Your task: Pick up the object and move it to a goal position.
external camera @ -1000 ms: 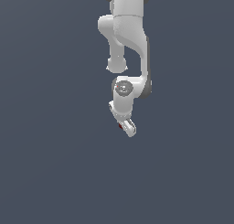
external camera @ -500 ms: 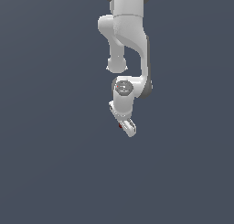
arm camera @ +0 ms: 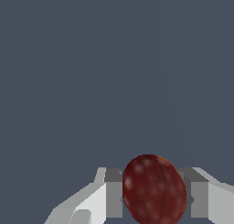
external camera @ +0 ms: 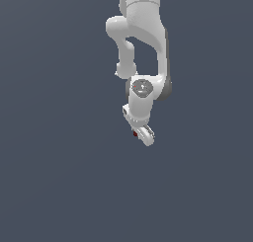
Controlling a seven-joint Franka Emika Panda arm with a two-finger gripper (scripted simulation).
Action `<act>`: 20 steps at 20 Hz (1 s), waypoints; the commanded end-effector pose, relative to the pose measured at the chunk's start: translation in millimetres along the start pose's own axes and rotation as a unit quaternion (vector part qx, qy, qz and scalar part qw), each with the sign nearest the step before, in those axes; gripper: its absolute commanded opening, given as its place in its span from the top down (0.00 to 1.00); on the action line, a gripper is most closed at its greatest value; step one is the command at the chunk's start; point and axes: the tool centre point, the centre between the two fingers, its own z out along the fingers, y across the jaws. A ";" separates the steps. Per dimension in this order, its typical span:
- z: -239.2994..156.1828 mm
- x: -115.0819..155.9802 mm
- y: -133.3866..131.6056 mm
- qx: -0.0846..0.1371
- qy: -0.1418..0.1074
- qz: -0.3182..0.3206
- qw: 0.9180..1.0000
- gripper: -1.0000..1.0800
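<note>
The object [arm camera: 154,190] is a dark red, roughly round ball. In the wrist view it sits between my two fingers, one pad [arm camera: 114,193] on one side and the other pad [arm camera: 199,200] on the opposite side, both touching it. In the exterior view only a small red speck of the object [external camera: 135,134] shows beside my white gripper [external camera: 143,135], which hangs below the arm over the plain dark grey ground. My gripper is shut on the object.
The white arm [external camera: 143,43] comes down from the top of the exterior view. Around it there is only flat dark grey ground [external camera: 59,177]. No goal marker shows in either view.
</note>
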 end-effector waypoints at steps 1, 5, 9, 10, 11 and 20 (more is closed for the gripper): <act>-18.3 -7.3 -9.6 0.000 0.000 0.000 1.000 1.00; -53.7 -21.3 -28.2 0.000 0.001 0.000 1.000 1.00; -93.0 -36.6 -49.0 0.000 0.001 0.000 1.000 1.00; -103.0 -40.5 -54.3 0.000 0.001 0.000 1.000 1.00; -113.1 -44.4 -59.7 0.000 0.001 0.000 1.000 1.00; -197.2 -77.1 -106.3 0.000 0.001 0.000 1.000 1.00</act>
